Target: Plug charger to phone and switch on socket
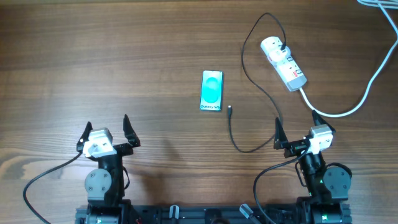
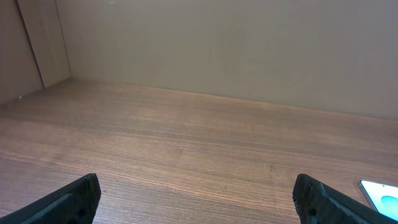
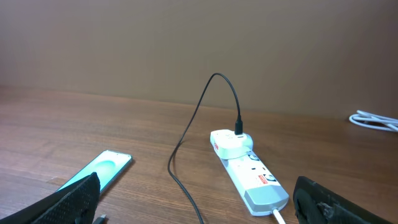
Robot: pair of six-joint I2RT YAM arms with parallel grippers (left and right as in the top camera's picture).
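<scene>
The phone lies flat mid-table with its cyan screen up; it also shows in the right wrist view and at the left wrist view's right edge. The charger cable runs from a white plug in the socket and loops down to its connector tip, just right of the phone's near end. The socket and cable show in the right wrist view. My left gripper is open and empty near the front left. My right gripper is open and empty, near the cable loop.
The socket's thick white cord curves off to the table's right edge and back corner. A wall rises behind the table in both wrist views. Bare wood lies between the left gripper and the phone.
</scene>
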